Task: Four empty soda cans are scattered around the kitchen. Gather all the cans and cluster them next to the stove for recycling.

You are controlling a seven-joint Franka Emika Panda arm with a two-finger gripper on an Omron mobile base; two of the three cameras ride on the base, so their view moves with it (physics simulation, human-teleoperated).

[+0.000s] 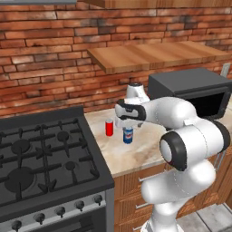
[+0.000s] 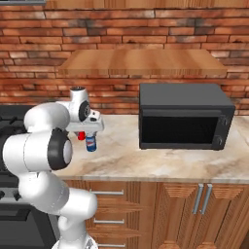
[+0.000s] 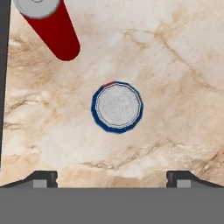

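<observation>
The claw [image 3: 112, 177] hangs above the marble table [image 1: 145, 154], pointing straight down, its jaws spread wide and empty, nothing between the two dark fingertips [image 3: 43, 178]. Directly beneath it, upright on the table and apart from the fingers, stands a blue soda can [image 3: 117, 106] with a silver top and a sliver of red showing at its rim; in the hand view it sits centred between the tips and a little ahead of them. In the left base view the same blue soda can [image 1: 128, 135] stands just below the white hand, and in the right base view the blue soda can [image 2: 91, 142] shows under the hand's flange.

A red soda can [image 3: 52, 28] stands upright near the blue one, off to the claw's stove side, not touching it. In the left base view this red soda can [image 1: 109, 127] lies between the blue one and the stove [image 1: 45, 158], close to the stove's edge; in the right base view only a bit of the red soda can [image 2: 81, 136] peeks past the arm.

On the claw's other side, well apart from both cans, a dark grey microwave [image 2: 185, 116] sits on the table under a wooden shelf [image 2: 141, 62], against the brick wall [image 2: 146, 24].
</observation>
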